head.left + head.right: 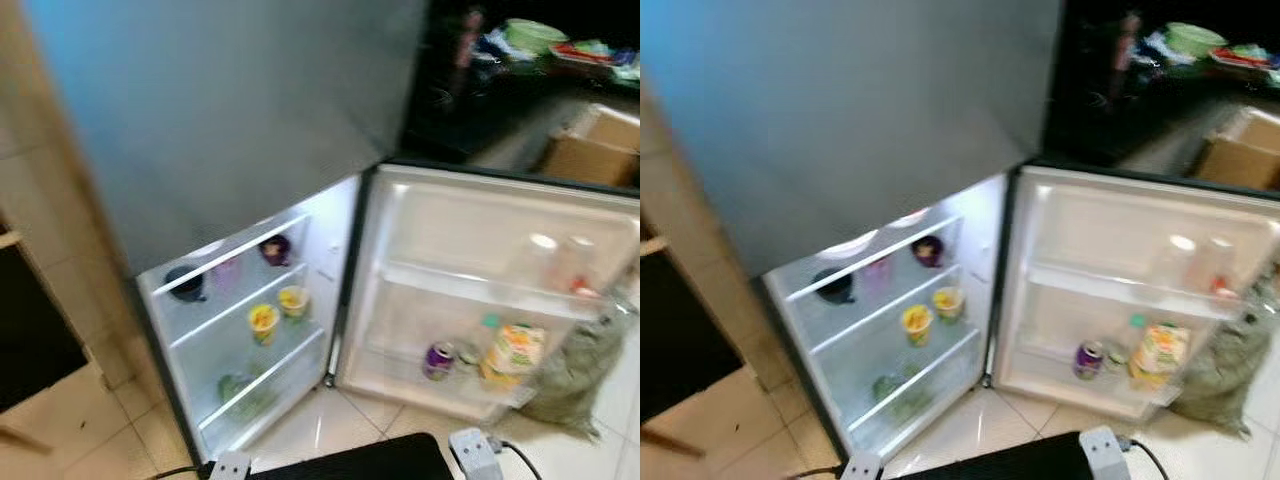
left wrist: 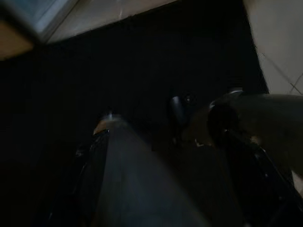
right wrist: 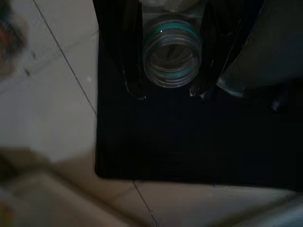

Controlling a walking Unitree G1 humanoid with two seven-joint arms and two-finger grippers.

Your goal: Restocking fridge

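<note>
The fridge's lower compartment (image 1: 300,240) stands open, with its white door (image 1: 470,240) swung out to the right. On its shelves sit a dark bowl (image 1: 186,283), a purple item (image 1: 276,249), two yellow cups (image 1: 263,320) and some greens (image 1: 240,390). The door shelf holds a purple can (image 1: 438,360), a green-capped bottle (image 1: 483,335) and a yellow-green pack (image 1: 512,352). My right gripper (image 3: 169,92) is shut on a clear bottle with a teal ring (image 3: 171,56), low over a black mat (image 3: 189,142). My left gripper (image 2: 180,142) hangs in deep shade above the same mat.
The closed grey upper door (image 1: 230,110) looms ahead. A grey-green sack (image 1: 580,370) leans by the open door. White parts of my arms and their cables show above the tiled floor. A cardboard box (image 1: 590,150) sits at the back right, and a wooden cabinet (image 1: 30,330) stands to the left.
</note>
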